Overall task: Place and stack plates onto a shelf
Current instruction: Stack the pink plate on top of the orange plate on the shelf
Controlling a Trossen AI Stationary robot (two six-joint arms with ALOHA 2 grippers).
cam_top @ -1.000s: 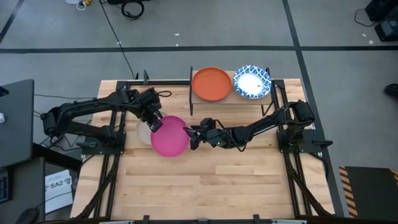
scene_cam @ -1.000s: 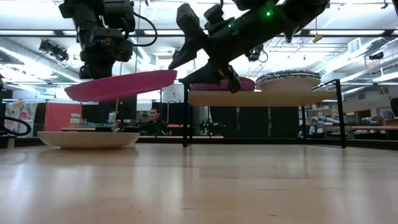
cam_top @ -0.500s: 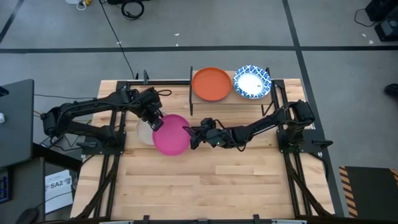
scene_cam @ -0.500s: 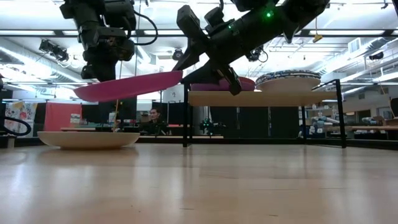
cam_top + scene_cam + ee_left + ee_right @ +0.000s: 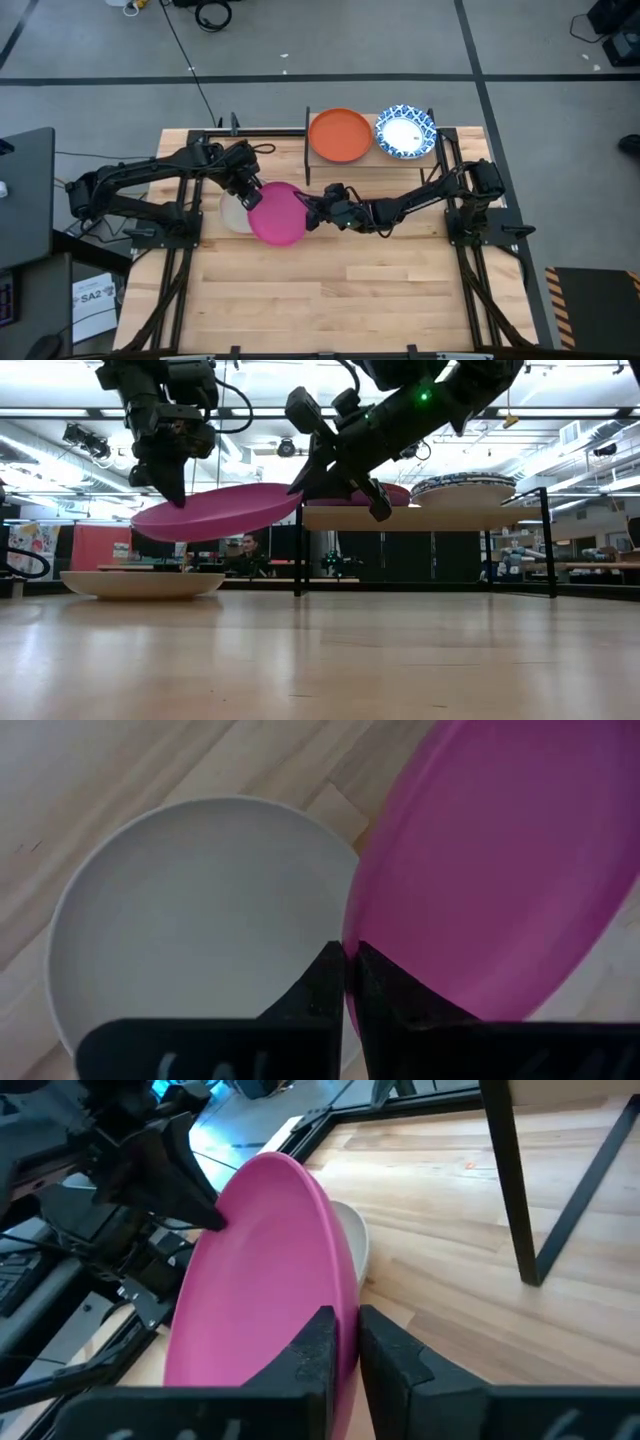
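The magenta plate (image 5: 277, 213) hangs in the air between both arms, above the table and tilted, as the low view shows (image 5: 215, 512). My left gripper (image 5: 250, 196) is shut on its left rim. My right gripper (image 5: 308, 212) is shut on its right rim. A white plate (image 5: 233, 214) lies flat on the table under the left gripper. The shelf (image 5: 420, 517) stands at the far edge; an orange plate (image 5: 340, 134) and a blue-rimmed white plate (image 5: 405, 131) lie on it. My left gripper pinches the magenta plate's left rim (image 5: 352, 935) between its two fingers, coming from above and slanting down. The plate is lifted clear and tilted, with this side lower. My right gripper has the plate's right rim (image 5: 343, 1295) between its two fingers, one on each face, reaching in from the table's right, slanting down. The plate is clear of the table.
The shelf's black legs (image 5: 298, 545) stand just behind and to the right of the held plate. The white plate (image 5: 142, 582) sits on the table below it. Bare wooden tabletop (image 5: 330, 290) stretches across the near half.
My right gripper has closed, and its fingers now straddle the magenta plate's right rim. The plate, carried by my left gripper, has shifted a little toward the right and sunk slightly. The white plate has stayed put.
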